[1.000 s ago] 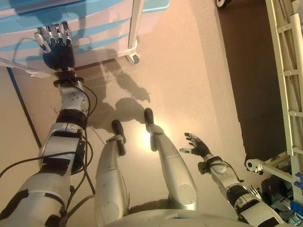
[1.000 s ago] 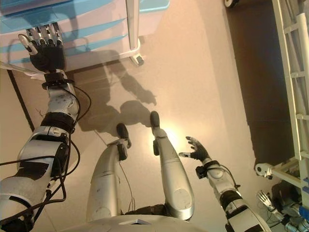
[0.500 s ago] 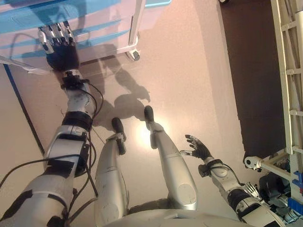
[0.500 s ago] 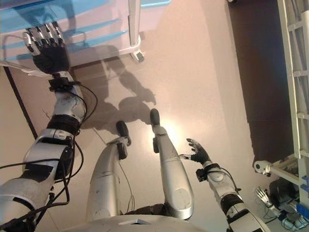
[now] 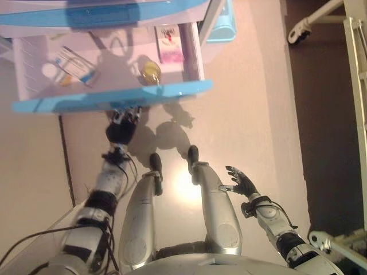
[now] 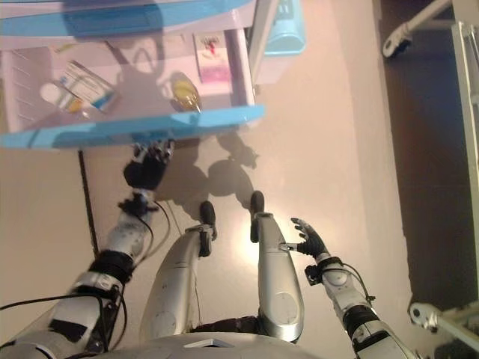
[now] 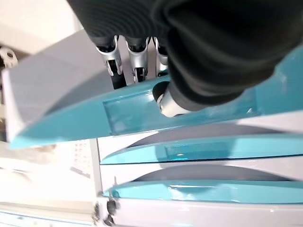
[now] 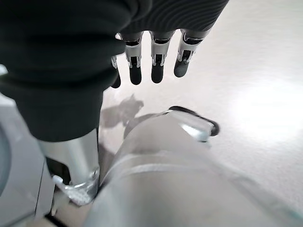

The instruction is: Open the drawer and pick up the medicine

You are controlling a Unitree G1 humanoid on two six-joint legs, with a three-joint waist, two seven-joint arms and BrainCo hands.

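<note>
The drawer (image 5: pixel 109 102) stands pulled out, its blue front over the left hand (image 5: pixel 121 129), whose fingers hook under that front's edge. Inside lie a small box (image 5: pixel 74 65), a yellowish bottle (image 5: pixel 151 71) and a pink packet (image 5: pixel 171 44). The right hand (image 5: pixel 241 182) hangs low, fingers spread, holding nothing.

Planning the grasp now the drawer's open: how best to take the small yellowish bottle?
Take the yellowish bottle across its body, from above. It appears to lie on its side, clear of the boxes, just behind the drawer's blue front, which blocks a frontal approach.
</note>
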